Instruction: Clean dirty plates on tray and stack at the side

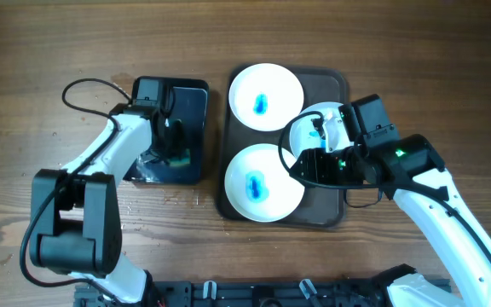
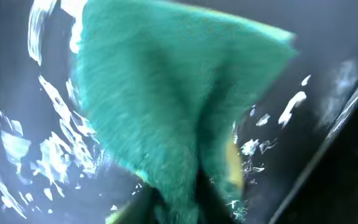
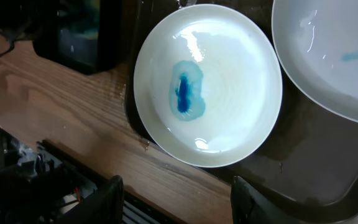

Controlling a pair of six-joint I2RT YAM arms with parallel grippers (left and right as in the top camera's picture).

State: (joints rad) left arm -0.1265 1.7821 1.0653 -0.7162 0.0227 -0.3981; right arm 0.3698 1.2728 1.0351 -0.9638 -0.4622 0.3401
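Three round white plates lie on the large dark brown rectangular tray with the raised rim, in the middle of the wooden table. Two sit on its left half, one at the far end and one at the near end, just beside each other. The third is on the right half, and my right arm covers much of it. Each shows a blue smear at its centre.

From the right wrist camera I see the near plate whole and part of the right-hand one. The right gripper is about half open, its fingers apart with nothing between them.

My left gripper hangs over the smaller black glossy tray, which sits just left of the brown one and is wet. It is clenched on a green sponge, which bunches toward the fingers, though that view is blurred.
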